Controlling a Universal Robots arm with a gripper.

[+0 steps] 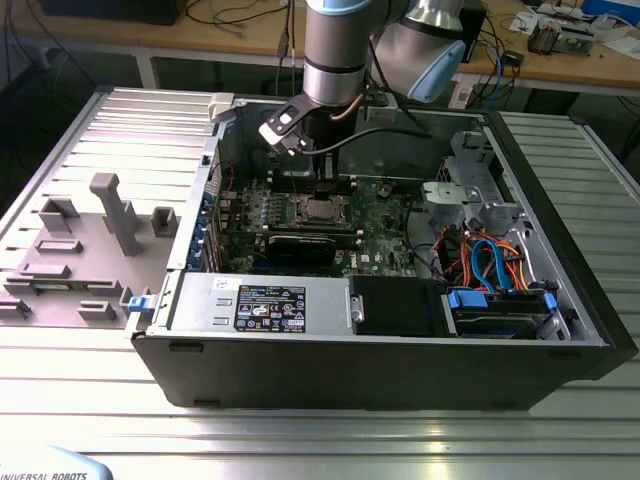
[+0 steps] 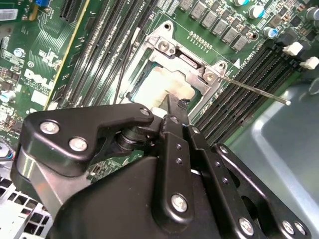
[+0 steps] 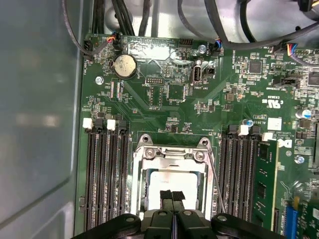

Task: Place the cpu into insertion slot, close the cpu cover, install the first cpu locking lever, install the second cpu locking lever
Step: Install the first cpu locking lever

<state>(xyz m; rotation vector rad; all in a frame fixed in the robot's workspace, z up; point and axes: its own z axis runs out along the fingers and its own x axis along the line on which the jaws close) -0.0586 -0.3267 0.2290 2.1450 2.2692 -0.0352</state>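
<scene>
Above the insertion slot (image 1: 322, 211) on the green board in the open computer case, my gripper (image 1: 322, 190) points straight down. In the first wrist view the gripper (image 3: 172, 195) is shut, its fingertips together with nothing between them, low over the near part of the cpu (image 3: 172, 179). The cpu's dull silver top shows through the window of the cpu cover (image 3: 169, 160), which lies flat on it. The second wrist view has the gripper (image 2: 174, 107) beside the cpu (image 2: 157, 87) and cover (image 2: 192, 64). A thin locking lever (image 2: 254, 89) juts from the socket's corner over the memory slots.
Long black memory slots (image 3: 104, 174) flank the socket on both sides. A black graphics card (image 1: 300, 245) lies just in front of it, then the power supply (image 1: 260, 300). Coloured cables (image 1: 480, 260) fill the exterior view's right. The grey case wall (image 3: 40, 124) is close by.
</scene>
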